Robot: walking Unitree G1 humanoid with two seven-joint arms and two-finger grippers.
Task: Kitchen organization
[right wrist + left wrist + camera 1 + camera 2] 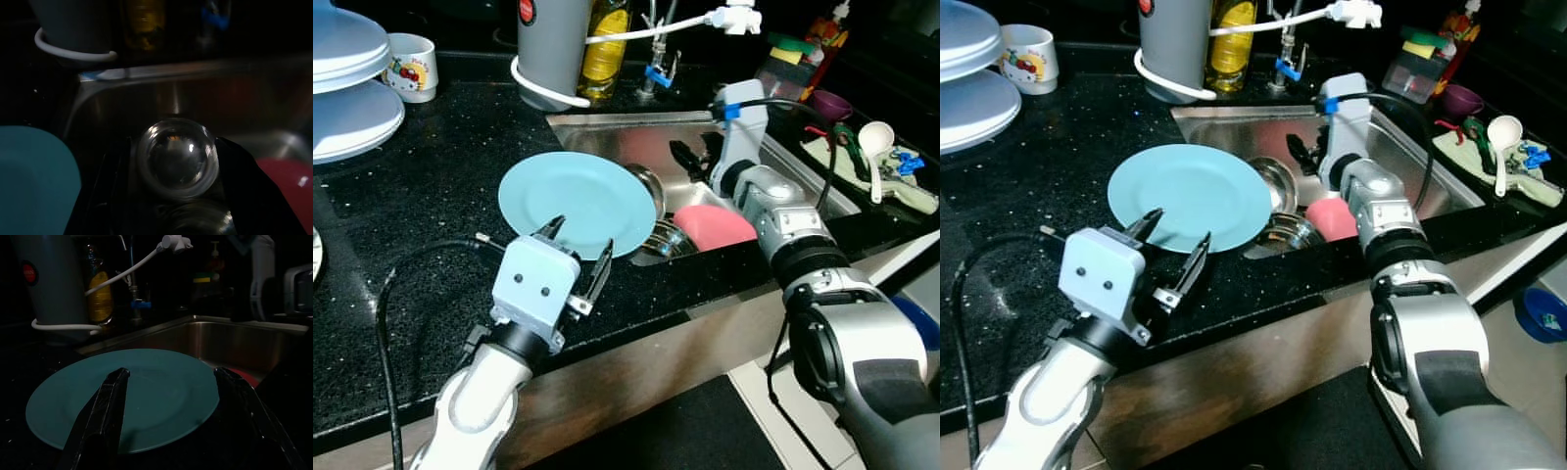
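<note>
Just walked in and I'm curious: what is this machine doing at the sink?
It is sorting dishes. Its left tool hovers open at the near edge of a round turquoise plate on the black speckled counter. Its right tool reaches into the steel sink, fingers either side of a shiny steel bowl.

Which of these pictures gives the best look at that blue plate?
The left eye view: the whole blue plate lies on the black counter, overhanging the sink. The right eye view matches. The left wrist view shows it dimly between the fingers; the right wrist view catches an edge.
</note>
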